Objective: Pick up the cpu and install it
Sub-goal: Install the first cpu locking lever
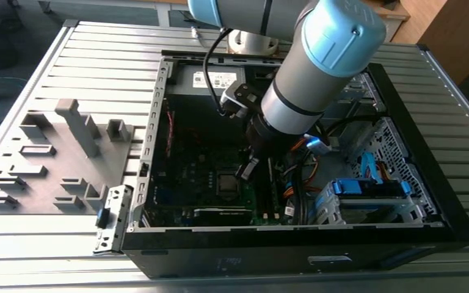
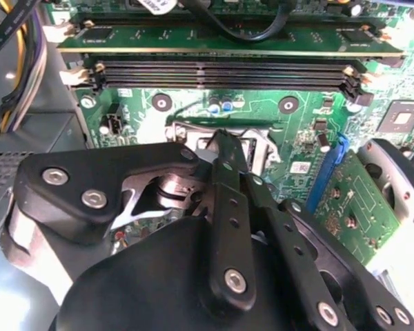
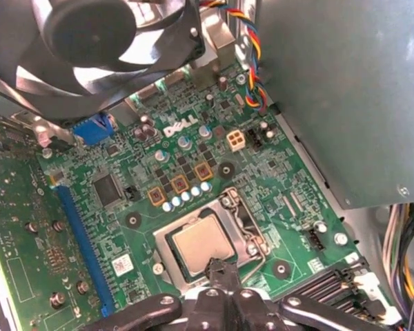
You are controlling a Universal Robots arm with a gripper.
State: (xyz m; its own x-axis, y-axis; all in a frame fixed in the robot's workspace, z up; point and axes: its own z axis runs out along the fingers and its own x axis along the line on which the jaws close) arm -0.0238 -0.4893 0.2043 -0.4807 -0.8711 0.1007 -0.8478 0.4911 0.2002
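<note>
Since the cpu (image 3: pixel 204 245) is seen seated in its socket (image 3: pixel 208 243) on the green motherboard (image 3: pixel 276 207), the installing step is judged all but done. The gripper (image 3: pixel 221 272) hovers at the chip's edge, fingers drawn together on nothing; a careful lift clear is called for. The computer case (image 1: pixel 430 207) lies open on a slatted metal table (image 1: pixel 96 61).

A ribbed metal table (image 1: pixel 96 67) of pale grey slats carries everything in the exterior view. An open black computer case (image 1: pixel 430 201) lies flat on it, toward the exterior view's right, its inside facing up. Just beside the case, on the exterior view's left, sits a grey fixture tray (image 1: pixel 51 155) with upright blocks and shallow recesses. A small metal bracket (image 1: pixel 110 220) lies by the case's near corner
</note>
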